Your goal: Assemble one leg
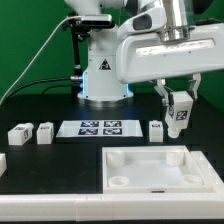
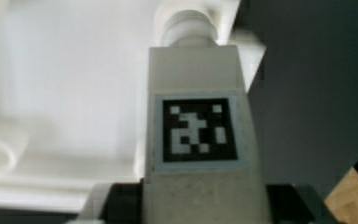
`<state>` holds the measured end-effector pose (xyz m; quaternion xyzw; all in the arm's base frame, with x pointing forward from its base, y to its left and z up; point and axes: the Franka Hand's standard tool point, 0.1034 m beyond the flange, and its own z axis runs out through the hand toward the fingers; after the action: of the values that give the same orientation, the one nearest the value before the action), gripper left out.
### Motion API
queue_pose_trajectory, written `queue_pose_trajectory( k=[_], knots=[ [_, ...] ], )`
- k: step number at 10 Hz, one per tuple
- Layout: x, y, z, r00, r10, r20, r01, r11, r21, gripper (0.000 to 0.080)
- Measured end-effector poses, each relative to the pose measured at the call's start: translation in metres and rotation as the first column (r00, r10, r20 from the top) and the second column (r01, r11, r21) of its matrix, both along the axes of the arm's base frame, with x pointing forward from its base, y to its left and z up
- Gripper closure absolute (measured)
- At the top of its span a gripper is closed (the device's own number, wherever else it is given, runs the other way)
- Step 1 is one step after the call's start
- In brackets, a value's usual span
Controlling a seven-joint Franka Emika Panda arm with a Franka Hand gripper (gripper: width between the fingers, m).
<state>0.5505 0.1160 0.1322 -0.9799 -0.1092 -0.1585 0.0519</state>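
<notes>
My gripper (image 1: 178,108) is shut on a leg (image 1: 180,118), a small white block with a black-and-white tag, and holds it upright in the air above the far right part of the large white square panel (image 1: 150,170). In the wrist view the leg (image 2: 197,120) fills the middle, tag facing the camera, with the dark fingers (image 2: 123,203) pressed on both sides of its base. The panel (image 2: 60,90) lies behind it, and one round corner socket (image 2: 194,25) shows just past the leg's tip. Three more legs lie on the table: two at the exterior view's left (image 1: 20,133) (image 1: 44,132), one (image 1: 156,129) near the gripper.
The marker board (image 1: 98,127) lies flat in front of the robot base (image 1: 103,80). A long white bar (image 1: 60,210) runs along the near edge of the table. Another white piece (image 1: 2,163) pokes in at the exterior view's left edge.
</notes>
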Motion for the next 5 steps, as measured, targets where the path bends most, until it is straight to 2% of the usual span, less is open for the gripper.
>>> queue_pose_trajectory(
  k=[1,3,5],
  knots=[
    [0.013,0.0,0.004,1.0,0.001,0.017,-0.001,1.0,0.004,0.0507],
    [0.032,-0.005,0.003,0.998,0.023,0.052,-0.023,1.0,0.0,0.0507],
    [0.028,-0.005,0.0,0.997,0.021,0.076,-0.021,1.0,-0.001,0.0507]
  ],
)
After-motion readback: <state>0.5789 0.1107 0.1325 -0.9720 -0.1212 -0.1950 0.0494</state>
